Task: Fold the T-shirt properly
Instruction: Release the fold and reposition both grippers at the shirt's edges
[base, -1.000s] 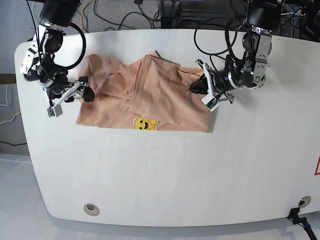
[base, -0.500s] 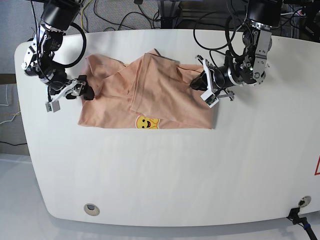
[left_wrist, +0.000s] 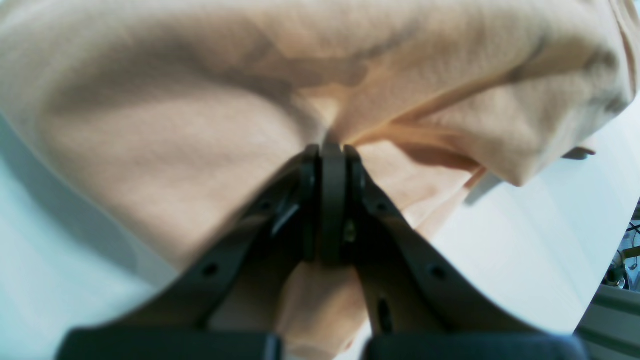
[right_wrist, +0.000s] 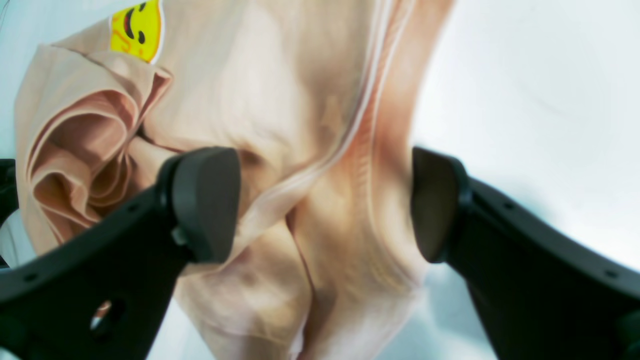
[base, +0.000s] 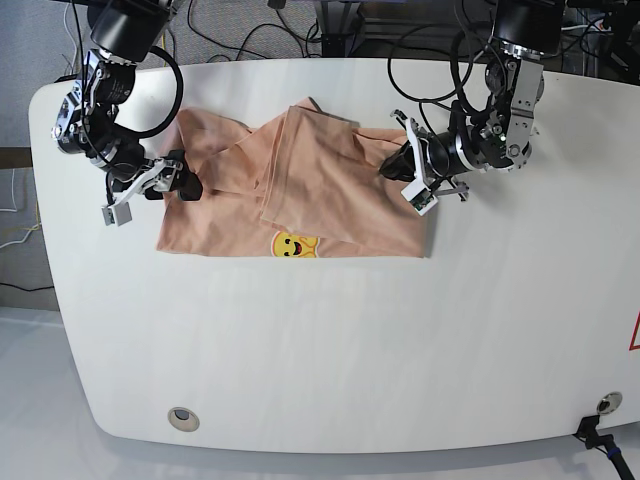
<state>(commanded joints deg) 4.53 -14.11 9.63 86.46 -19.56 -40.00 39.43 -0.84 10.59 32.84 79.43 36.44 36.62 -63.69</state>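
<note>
1. T-shirt (base: 300, 190) lies crumpled on the white surface (base: 350, 350); only a yellow smiley print (base: 291, 245), no readable text.
2. Left gripper (left_wrist: 327, 150) at the shirt's edge, clamped tight on a pinch of fabric.
3. Right gripper (right_wrist: 325, 200) wide apart, straddling a fabric ridge, holding nothing.

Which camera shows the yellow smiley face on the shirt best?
The base view: the small yellow smiley-face print shows whole, near the front edge of the peach short-sleeved cotton T-shirt. The right wrist view shows the print big, but cut off by the picture's top edge. The left wrist view shows only cloth.
</note>
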